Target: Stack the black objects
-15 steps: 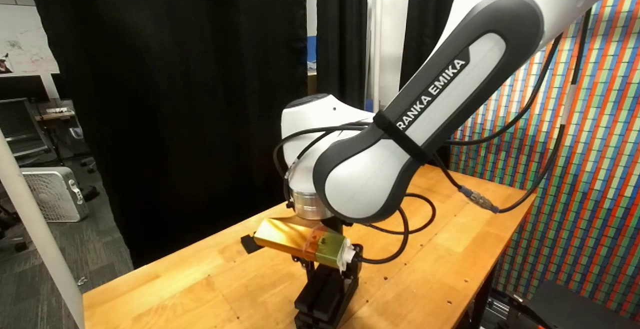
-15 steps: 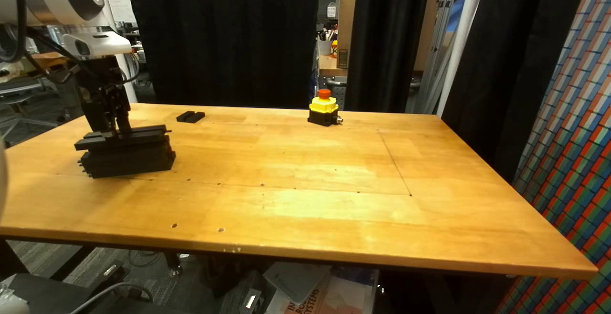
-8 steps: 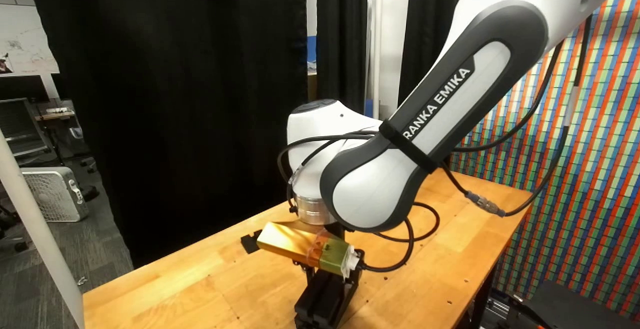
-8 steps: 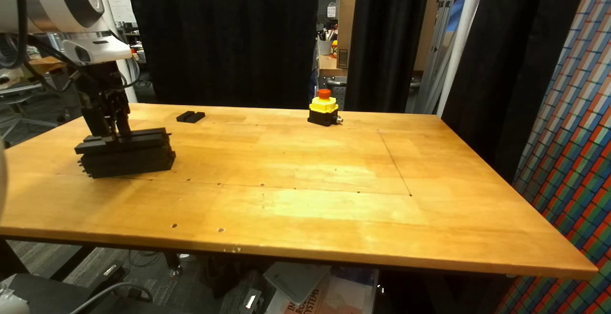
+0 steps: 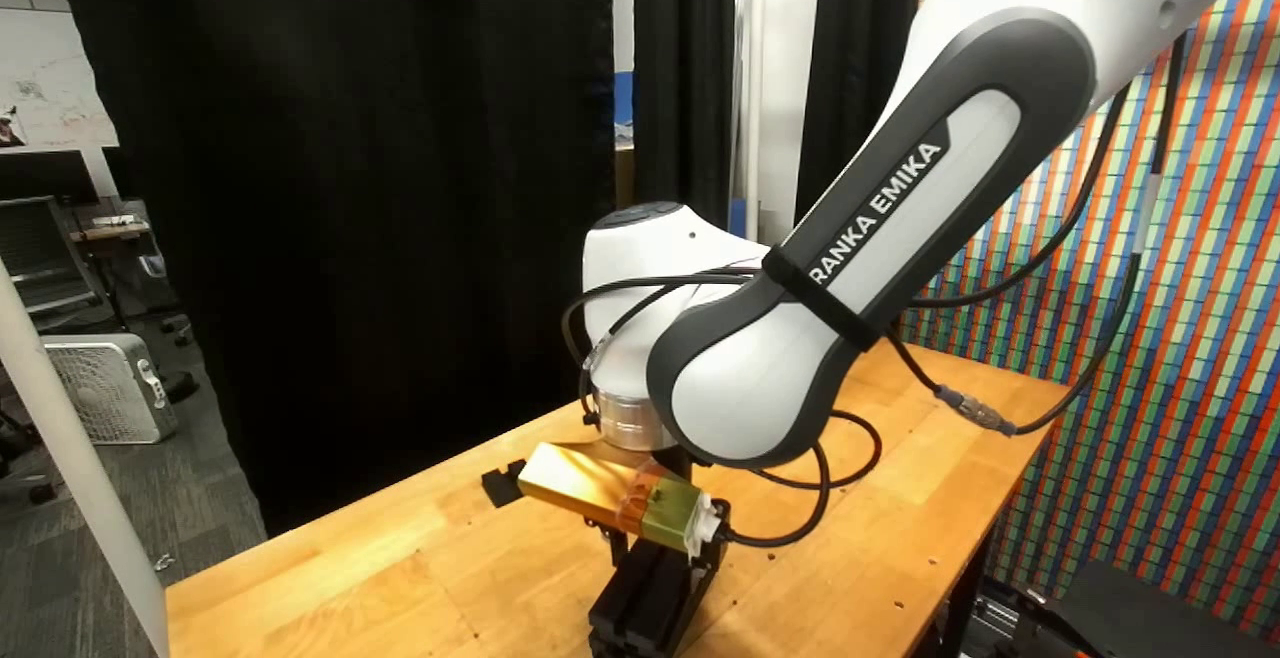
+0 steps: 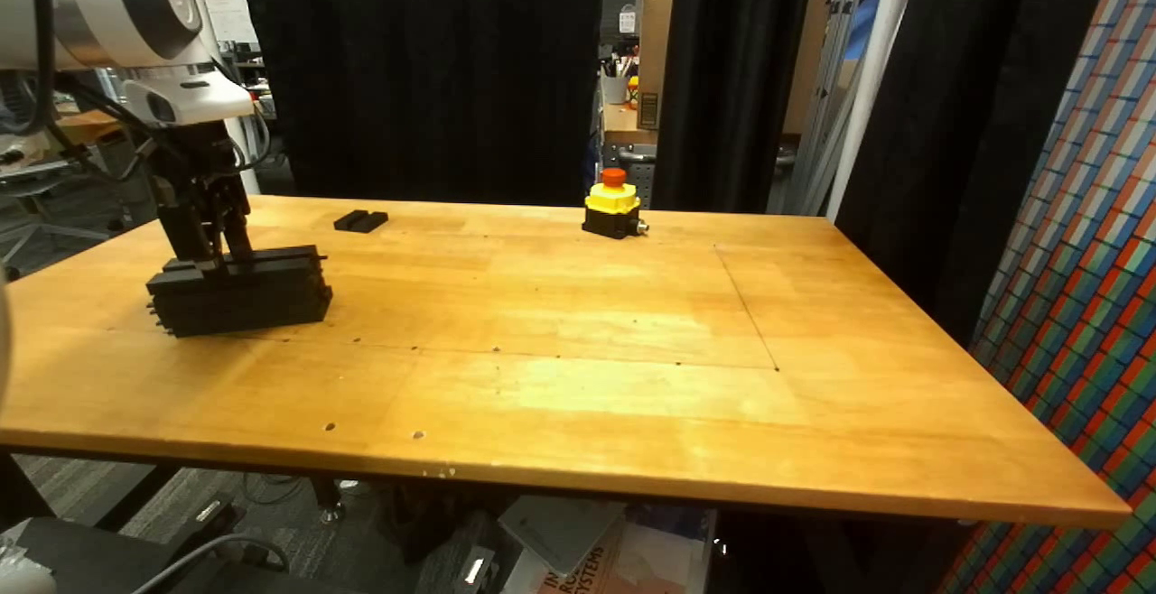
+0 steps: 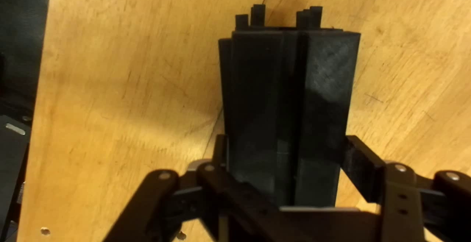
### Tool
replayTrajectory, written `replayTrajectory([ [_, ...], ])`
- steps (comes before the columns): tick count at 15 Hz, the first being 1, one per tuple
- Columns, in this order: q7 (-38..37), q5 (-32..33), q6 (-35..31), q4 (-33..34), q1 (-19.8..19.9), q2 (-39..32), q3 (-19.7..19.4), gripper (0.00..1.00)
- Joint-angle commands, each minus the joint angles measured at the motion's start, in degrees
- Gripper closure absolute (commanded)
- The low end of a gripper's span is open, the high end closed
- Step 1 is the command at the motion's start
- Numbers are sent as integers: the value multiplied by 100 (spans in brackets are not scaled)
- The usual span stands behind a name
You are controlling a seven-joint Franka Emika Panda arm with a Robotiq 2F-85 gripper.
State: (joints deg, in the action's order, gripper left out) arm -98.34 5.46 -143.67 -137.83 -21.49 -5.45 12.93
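Observation:
A long black bar-like piece (image 7: 327, 69) with a groove along its top lies on a larger black piece (image 6: 253, 305), forming a stack on the table. The lower one peeks out at the left in the wrist view, with several narrow prongs (image 7: 257, 15) past the far end. My gripper (image 7: 283, 146) straddles the upper piece, one finger on each side. A wedge of table shows between the right finger (image 7: 364, 168) and the piece; the left finger stands close against it. A small flat black slab (image 6: 361, 221) rests apart, farther back, visible in both exterior views.
A yellow box with a red button (image 6: 613, 201) stands at the table's back edge. Black cable (image 5: 800, 508) loops beside the wrist. In the wrist view the table's edge (image 7: 40, 87) runs along the left side.
The arm has come down with the upper black piece, which now sits lower and lines up more closely with the piece beneath. The small slab and the yellow box have not moved.

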Motion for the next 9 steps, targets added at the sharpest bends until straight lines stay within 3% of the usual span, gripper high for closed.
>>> replayTrajectory([
  [1, 66, -123, -183, -144, 124, 184, 82, 0],
  [5, 140, -46, -103, -123, 167, 241, 61, 0],
  [9, 469, 330, 744, 326, 251, 326, 15, 0],
])
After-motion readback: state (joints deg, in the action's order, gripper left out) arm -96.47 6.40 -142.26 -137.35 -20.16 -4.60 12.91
